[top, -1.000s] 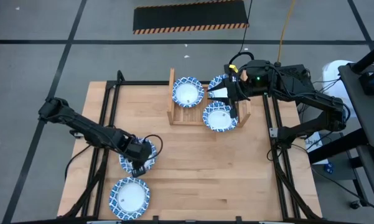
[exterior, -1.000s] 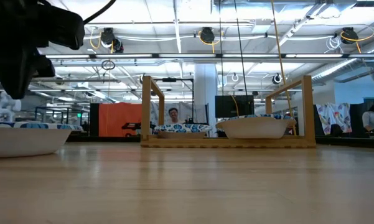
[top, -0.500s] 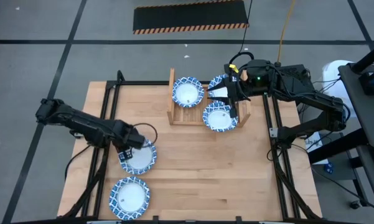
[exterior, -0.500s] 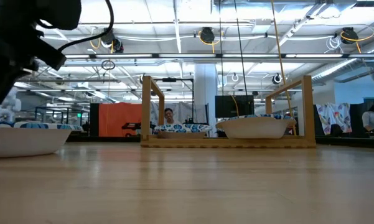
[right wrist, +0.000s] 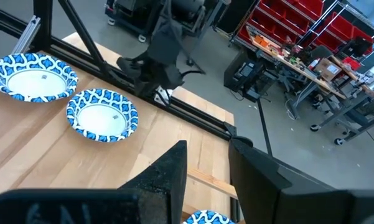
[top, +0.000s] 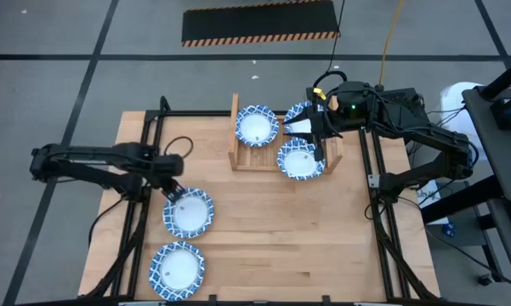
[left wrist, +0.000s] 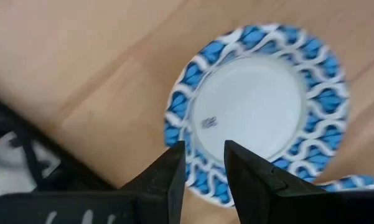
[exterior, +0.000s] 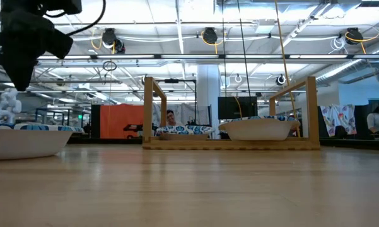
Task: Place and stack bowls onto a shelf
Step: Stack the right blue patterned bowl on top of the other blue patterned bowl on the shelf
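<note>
Your left gripper open and empty, above the rim of a table bowl, arm reaching in low from the left, your right gripper over the shelf, part open and empty

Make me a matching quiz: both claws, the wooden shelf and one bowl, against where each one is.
1. light-wood slatted shelf
2. left claw
3. right claw
4. blue-and-white patterned round bowl farthest from the shelf

a. over the shelf's right half
b. table's front left corner
c. middle of the table's far side
d. at the rim of another patterned bowl, left side of the table

Pairs: 1-c, 2-d, 3-a, 4-b
</note>
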